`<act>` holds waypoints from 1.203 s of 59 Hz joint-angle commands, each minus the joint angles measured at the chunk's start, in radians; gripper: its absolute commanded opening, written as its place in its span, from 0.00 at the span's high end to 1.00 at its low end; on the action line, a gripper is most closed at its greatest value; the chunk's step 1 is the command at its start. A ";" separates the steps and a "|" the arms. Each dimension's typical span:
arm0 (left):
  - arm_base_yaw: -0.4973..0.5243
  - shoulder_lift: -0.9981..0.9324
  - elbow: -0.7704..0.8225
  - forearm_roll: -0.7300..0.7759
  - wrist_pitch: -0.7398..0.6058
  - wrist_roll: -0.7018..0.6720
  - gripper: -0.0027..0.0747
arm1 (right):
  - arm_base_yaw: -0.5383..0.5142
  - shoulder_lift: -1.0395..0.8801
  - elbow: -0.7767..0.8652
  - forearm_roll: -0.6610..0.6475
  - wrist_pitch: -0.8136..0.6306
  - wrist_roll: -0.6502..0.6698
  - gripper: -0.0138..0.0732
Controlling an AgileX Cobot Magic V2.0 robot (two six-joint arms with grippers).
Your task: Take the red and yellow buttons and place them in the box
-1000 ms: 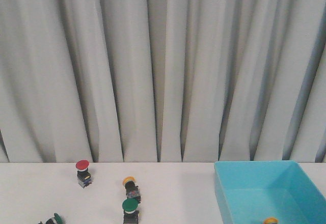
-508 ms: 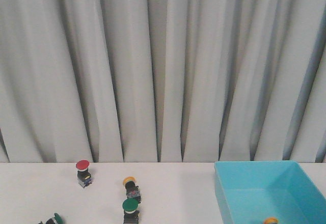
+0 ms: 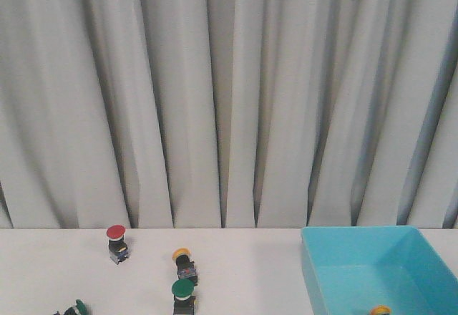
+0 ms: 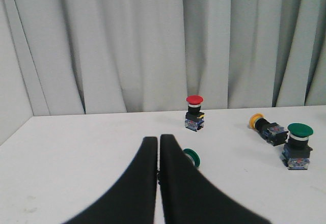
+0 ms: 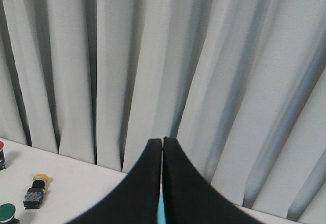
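A pale grey pleated curtain point(image 3: 215, 100) hangs behind a white table point(image 3: 243, 272), closing off the far edge in all three views.

The front view shows neither arm. It shows most of the box point(image 3: 379, 272), a turquoise-blue bin with sloping walls at the table's right side, running off the near edge of the picture. Inside it, low against the picture's edge, the cap of one yellow button point(image 3: 380, 310) shows. The right wrist view catches only a thin turquoise sliver of that bin below the fingers.

On the table's left half stand the loose buttons. The red button point(image 3: 117, 242) is upright near the far edge, a round red cap on a short dark body. Nearer the middle, a second yellow button point(image 3: 184, 260) lies tipped on its side, and just beside it toward the near edge a green button point(image 3: 183, 295) stands upright. Another green button point(image 3: 76, 307) lies at the near left edge of the picture, cut off there. The left wrist view shows this group closer, with the body of the red button bearing blue and yellow detail, and the low green cap partly hidden behind the fingers.

The left gripper point(image 4: 159, 141) has its two black fingers pressed together with nothing between them, above the table and well short of the red button. The right gripper point(image 5: 162, 142) is likewise closed and empty, held up against the curtain.
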 commanded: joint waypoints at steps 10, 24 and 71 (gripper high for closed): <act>-0.005 -0.014 0.010 -0.004 -0.073 -0.012 0.97 | 0.002 -0.005 -0.027 0.014 -0.065 -0.008 0.85; -0.005 -0.014 0.010 -0.004 -0.073 -0.012 0.97 | 0.002 -0.005 -0.027 0.014 -0.066 -0.008 0.85; -0.005 -0.014 0.010 -0.004 -0.073 -0.012 0.97 | 0.002 -0.284 0.325 -0.377 -0.287 0.446 0.85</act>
